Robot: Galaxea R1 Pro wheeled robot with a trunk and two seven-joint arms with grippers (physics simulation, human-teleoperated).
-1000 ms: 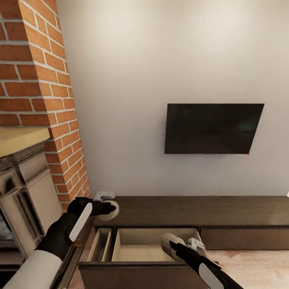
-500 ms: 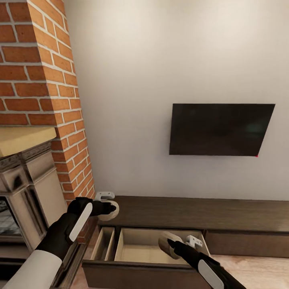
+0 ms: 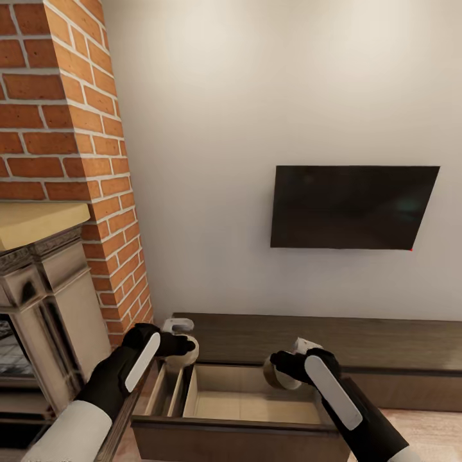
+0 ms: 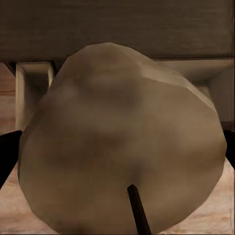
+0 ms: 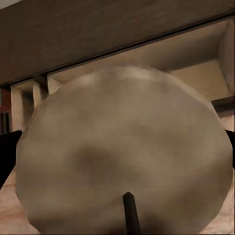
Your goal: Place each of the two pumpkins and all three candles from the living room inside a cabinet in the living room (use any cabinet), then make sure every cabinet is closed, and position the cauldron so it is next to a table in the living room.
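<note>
grey-beige candles sit clamped in both grippers above the open drawer of the dark-brown cabinet (image 3: 359,346); the left gripper (image 3: 181,346) holds one candle (image 3: 186,355) over the drawer's narrow left compartment; the right gripper (image 3: 282,369) holds the other candle (image 3: 277,375) over the wide compartment; a black tv (image 3: 353,206) hangs on the wall beside a brick chimney (image 3: 64,128)

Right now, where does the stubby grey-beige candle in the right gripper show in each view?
Head view: stubby grey-beige candle sits low, right of centre, over the open light-wood drawer.
Right wrist view: same candle looms large, centred.
Left wrist view: a different candle.
Shared landmark: the drawer.
</note>
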